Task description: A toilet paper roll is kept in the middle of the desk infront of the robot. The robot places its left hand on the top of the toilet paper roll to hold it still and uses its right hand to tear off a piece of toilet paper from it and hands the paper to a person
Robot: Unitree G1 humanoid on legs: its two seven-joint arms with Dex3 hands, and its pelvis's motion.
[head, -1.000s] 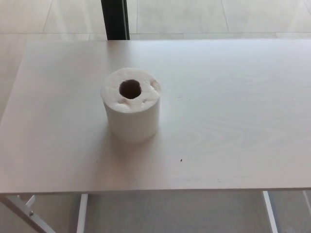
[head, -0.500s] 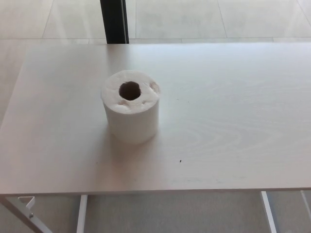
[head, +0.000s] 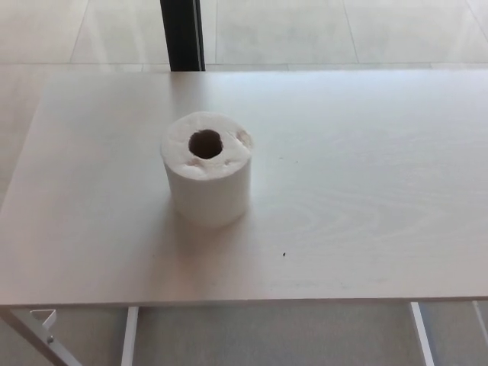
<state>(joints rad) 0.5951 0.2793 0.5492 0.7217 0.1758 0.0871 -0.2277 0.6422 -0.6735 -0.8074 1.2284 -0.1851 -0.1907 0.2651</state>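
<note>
Standing upright: white soft toilet paper roll point(head: 207, 169) on pale wooden desk point(head: 366, 191). No hand visible; stage unclear.

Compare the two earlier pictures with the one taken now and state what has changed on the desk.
Nothing on the desk has visibly changed. The whole picture has shifted slightly, so the camera moved, not the things. The toilet paper roll stands upright in the same spot, untouched, and neither robot hand is in view.
</note>
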